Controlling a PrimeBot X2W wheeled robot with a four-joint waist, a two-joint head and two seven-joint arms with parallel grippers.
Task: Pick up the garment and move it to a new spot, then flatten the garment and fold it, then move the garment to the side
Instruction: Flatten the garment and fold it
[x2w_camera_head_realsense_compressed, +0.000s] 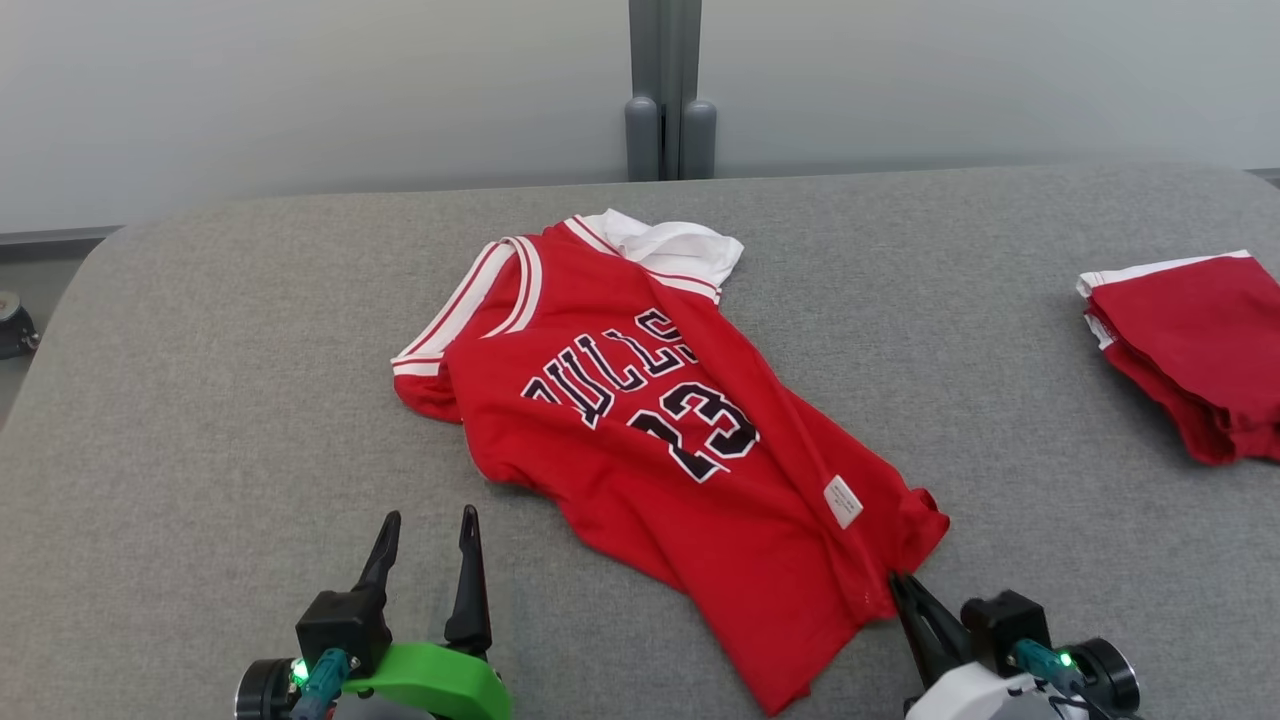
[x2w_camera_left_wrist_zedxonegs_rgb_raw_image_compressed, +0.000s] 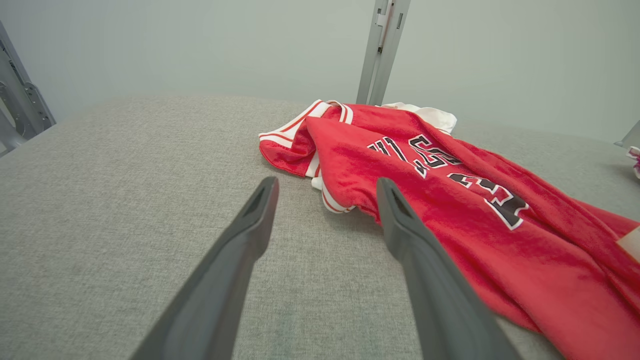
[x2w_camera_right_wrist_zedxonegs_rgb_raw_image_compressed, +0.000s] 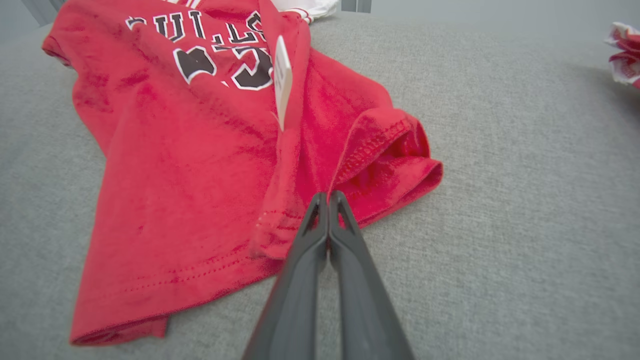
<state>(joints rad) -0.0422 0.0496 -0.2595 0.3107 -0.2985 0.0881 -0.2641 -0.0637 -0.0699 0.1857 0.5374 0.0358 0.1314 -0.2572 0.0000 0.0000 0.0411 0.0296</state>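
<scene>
Grey padded tabletop (x2w_camera_head_realsense_compressed: 200, 450) runs under everything we see. Nearest us, our right gripper (x2w_camera_right_wrist_zedxonegs_rgb_raw_image_compressed: 327, 196) has its 2 fingers pressed together on a thin ridge of cloth at the lower hem of the red Bulls jersey (x2w_camera_head_realsense_compressed: 640, 420), just beside the curled hem corner (x2w_camera_right_wrist_zedxonegs_rgb_raw_image_compressed: 390, 150). Our left gripper (x2w_camera_head_realsense_compressed: 430, 516) hangs with its 2 fingers spread wide and nothing between them.

We judge the pinch shallow. If we lift now, the cloth could slide out, or only 1 layer could come up and the body would drag and bunch. Hanging from 1 point, the jersey would also twist, which makes flattening harder. Carried too far to our right, it could brush the folded red garment (x2w_camera_head_realsense_compressed: 1190, 350).

From the right gripper the jersey stretches away diagonally: hem at the fingertips, white label (x2w_camera_head_realsense_compressed: 842, 500) just beyond, then the number 23, with the striped collar farthest, toward the grey post (x2w_camera_head_realsense_compressed: 665, 90). From the left gripper, the jersey's side edge lies near, up and to the right, with bare table between.
</scene>
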